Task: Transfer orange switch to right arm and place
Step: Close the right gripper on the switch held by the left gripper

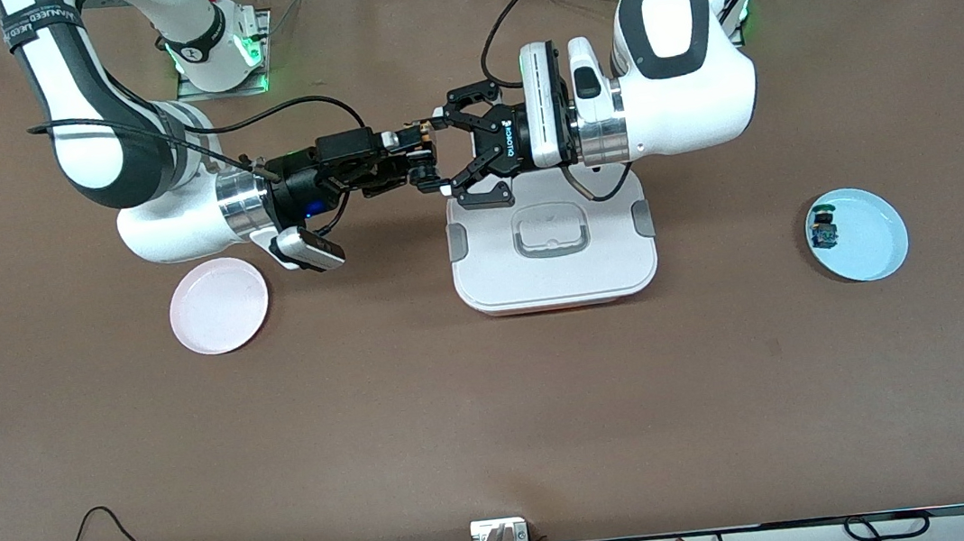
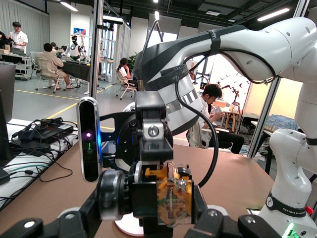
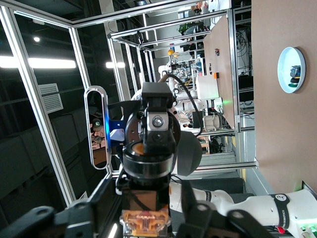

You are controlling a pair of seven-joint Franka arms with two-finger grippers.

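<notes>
Two grippers meet nose to nose in the front view, in the air well above the table, over the edge of the white lidded container [image 1: 552, 244] that lies farther from the camera. The left gripper [image 1: 452, 154], the broad black claw, is clamped on the orange switch [image 1: 424, 130], which shows only as a small tan-gold glint sticking out toward the right arm's end of the table. The right gripper [image 1: 420, 169], narrow and black, has its tips right at that glint; whether they have pinched the switch yet I cannot tell. The switch's long axis seems to run across the line joining the two wrists, so the handover depends on the right gripper taking the free side. A pink plate [image 1: 218, 305] lies beside the right arm, the likely drop spot; a blue plate [image 1: 857, 234] with the green-capped switch [image 1: 823, 229] sits toward the left arm's end. In the left wrist view the switch's gold underside [image 2: 173, 198] fills the space between the left gripper's fingers [image 2: 218, 225], with the right gripper close against it. In the right wrist view the orange cap [image 3: 140, 148] shows inside the black collar, and the body [image 3: 144, 220] sits low between the right gripper's fingers [image 3: 195, 210].
</notes>
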